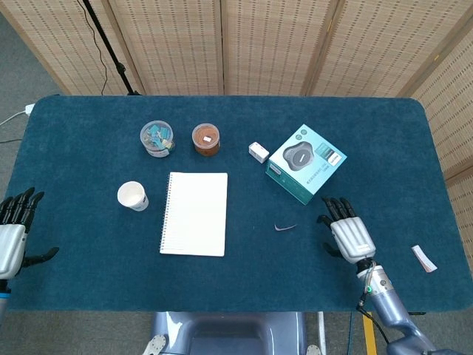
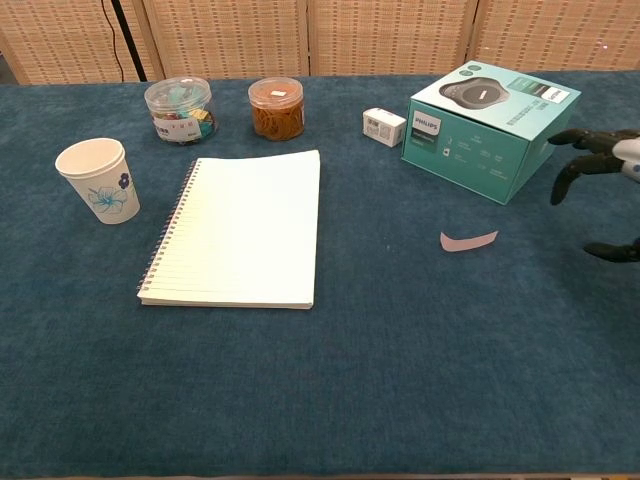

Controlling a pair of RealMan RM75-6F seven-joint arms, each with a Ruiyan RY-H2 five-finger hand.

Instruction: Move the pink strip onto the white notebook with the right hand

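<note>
The pink strip [image 1: 285, 227] [image 2: 468, 241] lies curved on the blue cloth, to the right of the white spiral notebook [image 1: 195, 214] [image 2: 242, 228]. My right hand [image 1: 349, 236] [image 2: 605, 172] hovers open just right of the strip, fingers spread, holding nothing. My left hand [image 1: 12, 233] stays open at the table's left front edge, far from both; the chest view does not show it.
A teal box [image 1: 306, 163] [image 2: 491, 115] stands behind the strip, with a small white box [image 1: 259, 151] beside it. A paper cup [image 1: 133, 196], a jar of clips [image 1: 157, 138] and a jar of rubber bands [image 1: 206, 139] sit around the notebook. A white slip [image 1: 423, 257] lies at the right front.
</note>
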